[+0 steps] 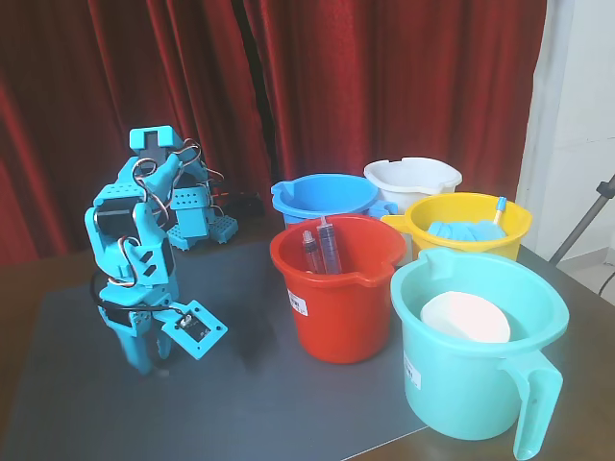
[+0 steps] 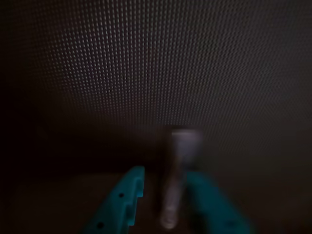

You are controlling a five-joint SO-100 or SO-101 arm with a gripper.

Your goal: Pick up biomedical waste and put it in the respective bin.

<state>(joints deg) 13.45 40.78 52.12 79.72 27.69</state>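
**Operator:** Entry: I have the gripper (image 2: 163,204) down on the dark mat (image 1: 288,403), tips touching or nearly touching it in the fixed view (image 1: 144,360). In the wrist view the two teal fingers (image 2: 122,204) sit either side of the small clear tube (image 2: 173,195). The picture is dim and blurred, so I cannot tell whether the jaws are already squeezing it or only bracketing it.

**Reviewer:** Where is the tube, and which way does it lie?

**Operator:** On the mat, between the fingers. Its long axis runs up and down the wrist view, from the bottom edge away from the camera, roughly along the fingers and not across them. A brighter patch (image 2: 185,141) sits at the far end; cap or glare, I cannot say. In the fixed view the arm hides it.

**Reviewer:** Why that pose?

**Operator:** My judgement: the arm is folded steeply down because a thin tube lying flat needs the tips low, one on each side.

**Reviewer:** And the bins?

**Operator:** Grouped well apart, to the right in the fixed view: red bucket (image 1: 336,317) with dark syringes (image 1: 322,248) standing in it, then teal (image 1: 461,384), blue (image 1: 322,192), yellow (image 1: 468,213) and white (image 1: 413,175).
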